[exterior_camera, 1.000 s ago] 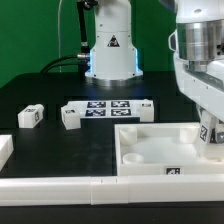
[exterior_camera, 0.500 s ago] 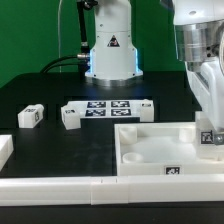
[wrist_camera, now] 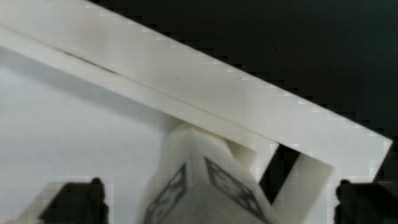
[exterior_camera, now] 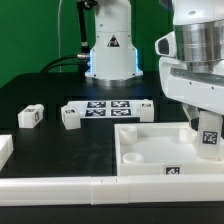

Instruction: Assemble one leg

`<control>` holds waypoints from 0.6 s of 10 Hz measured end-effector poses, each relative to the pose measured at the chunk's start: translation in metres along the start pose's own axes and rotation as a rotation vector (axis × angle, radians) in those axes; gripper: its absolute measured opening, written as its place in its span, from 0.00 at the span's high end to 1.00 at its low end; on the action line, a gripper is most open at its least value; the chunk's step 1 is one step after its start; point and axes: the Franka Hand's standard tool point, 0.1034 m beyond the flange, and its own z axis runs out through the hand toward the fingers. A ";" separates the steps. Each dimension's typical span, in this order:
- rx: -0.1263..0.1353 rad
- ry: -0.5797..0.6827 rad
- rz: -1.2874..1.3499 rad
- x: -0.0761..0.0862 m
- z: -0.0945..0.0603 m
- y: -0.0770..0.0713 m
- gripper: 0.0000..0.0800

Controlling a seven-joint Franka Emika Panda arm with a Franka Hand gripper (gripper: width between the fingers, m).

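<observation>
The leg (exterior_camera: 210, 139), a small white block with black-and-white tags, stands at the far right end of the white tray (exterior_camera: 150, 135), against its rim. My gripper (exterior_camera: 205, 128) hangs right over the leg. In the wrist view the leg (wrist_camera: 214, 180) sits between the two dark fingers (wrist_camera: 71, 203). There is a gap on each side, so the gripper (wrist_camera: 217, 208) is open around it. The tray's rim (wrist_camera: 196, 75) runs across that view. Three more legs lie on the table: one (exterior_camera: 31, 116) at the exterior view's left, one (exterior_camera: 70, 117) and one (exterior_camera: 145, 108) by the marker board.
The marker board (exterior_camera: 110, 108) lies mid-table in front of the robot base (exterior_camera: 110, 50). A long white bar (exterior_camera: 60, 186) runs along the front edge. Another white piece (exterior_camera: 5, 150) sits at the exterior view's left edge.
The hand has turned about the leg, now showing its broad side. The leg has stayed at the tray's right end.
</observation>
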 end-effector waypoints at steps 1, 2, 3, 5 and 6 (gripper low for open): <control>-0.008 0.008 -0.176 0.000 0.000 0.000 0.19; -0.023 0.024 -0.330 -0.001 0.000 0.000 0.19; -0.039 0.039 -0.472 -0.001 0.000 -0.001 0.19; -0.066 0.054 -0.758 0.003 0.002 0.000 0.19; -0.068 0.053 -0.829 0.008 0.002 0.002 0.19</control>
